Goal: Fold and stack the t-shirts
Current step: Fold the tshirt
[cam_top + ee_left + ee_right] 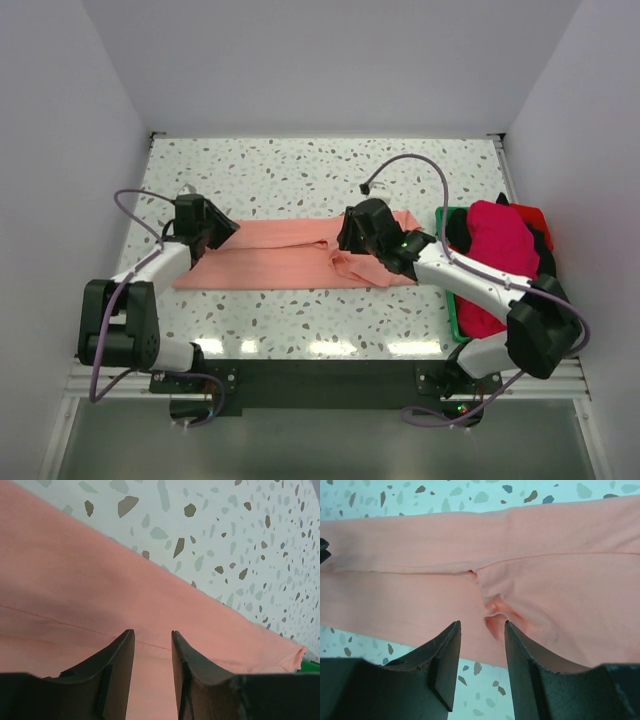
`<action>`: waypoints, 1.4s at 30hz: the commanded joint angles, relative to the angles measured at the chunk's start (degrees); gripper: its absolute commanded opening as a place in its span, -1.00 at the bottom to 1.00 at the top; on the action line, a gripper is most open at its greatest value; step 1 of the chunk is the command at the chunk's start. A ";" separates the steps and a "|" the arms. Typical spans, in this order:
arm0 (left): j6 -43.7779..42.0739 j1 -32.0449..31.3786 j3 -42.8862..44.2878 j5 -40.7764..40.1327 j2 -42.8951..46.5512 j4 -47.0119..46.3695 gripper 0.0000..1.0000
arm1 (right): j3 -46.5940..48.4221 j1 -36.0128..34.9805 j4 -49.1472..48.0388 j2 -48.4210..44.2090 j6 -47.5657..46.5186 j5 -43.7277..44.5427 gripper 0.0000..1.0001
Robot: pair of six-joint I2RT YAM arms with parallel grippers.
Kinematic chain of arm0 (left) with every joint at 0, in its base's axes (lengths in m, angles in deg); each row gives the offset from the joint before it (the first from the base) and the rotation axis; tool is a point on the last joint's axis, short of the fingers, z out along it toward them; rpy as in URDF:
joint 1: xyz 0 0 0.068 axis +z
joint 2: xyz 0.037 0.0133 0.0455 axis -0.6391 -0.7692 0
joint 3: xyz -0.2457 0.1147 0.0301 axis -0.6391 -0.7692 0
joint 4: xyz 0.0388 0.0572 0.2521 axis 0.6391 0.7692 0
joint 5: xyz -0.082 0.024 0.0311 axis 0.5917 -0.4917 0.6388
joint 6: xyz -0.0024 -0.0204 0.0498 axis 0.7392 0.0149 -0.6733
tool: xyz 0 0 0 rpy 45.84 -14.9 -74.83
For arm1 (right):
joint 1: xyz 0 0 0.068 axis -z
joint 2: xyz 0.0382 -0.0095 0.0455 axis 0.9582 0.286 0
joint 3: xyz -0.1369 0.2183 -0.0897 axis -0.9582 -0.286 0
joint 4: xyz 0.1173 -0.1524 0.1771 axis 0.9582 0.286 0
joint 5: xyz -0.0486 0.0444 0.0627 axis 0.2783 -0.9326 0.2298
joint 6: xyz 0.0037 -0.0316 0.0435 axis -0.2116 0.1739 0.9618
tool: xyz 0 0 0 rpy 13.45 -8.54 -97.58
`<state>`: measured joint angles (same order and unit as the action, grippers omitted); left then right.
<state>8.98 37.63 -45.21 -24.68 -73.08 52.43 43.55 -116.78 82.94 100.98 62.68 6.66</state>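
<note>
The salmon-pink t-shirt (pixel 280 254) lies folded into a long flat band across the middle of the table. My left gripper (pixel 222 232) is open and empty over the band's left end; its view shows the cloth (pixel 100 600) with a seam under the fingertips. My right gripper (pixel 345 240) is open and empty over the right part, where a small pucker of cloth (pixel 495 611) sits by a sleeve seam. Magenta (pixel 497 250), red (pixel 535 218) and black (pixel 545 262) t-shirts lie piled in the green tray (pixel 446 218) at the right.
The speckled table (pixel 300 180) has white walls on three sides. The tray stands at the right edge next to my right arm. The arm bases and cables are at the near edge.
</note>
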 commanded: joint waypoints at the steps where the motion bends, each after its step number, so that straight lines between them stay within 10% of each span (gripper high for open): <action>1: -1.64 -1.25 4.03 -0.99 -2.89 -0.68 -0.19 | 2.75 2.16 7.07 2.36 -2.16 4.40 -0.11; 17: 0.90 -3.71 -2.72 -13.03 -7.20 2.58 -0.37 | -0.15 15.44 2.59 18.26 -3.39 -6.58 -0.11; 23: 2.83 -5.46 -5.97 -13.48 -5.36 3.38 -0.43 | 14.60 19.66 7.67 29.51 -8.04 -6.68 -0.10; 36: 16.54 -25.94 -10.55 -10.32 -4.03 1.36 -0.46 | 77.07 23.01 25.18 66.35 -25.61 -6.93 0.00; 42: 16.29 -31.66 -6.17 -4.61 -6.76 -2.61 -0.40 | 79.49 23.01 18.60 68.38 -31.16 -11.60 0.28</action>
<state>24.54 7.28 -52.93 -33.56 -77.32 46.83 121.86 -93.87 101.45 168.62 36.38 -1.93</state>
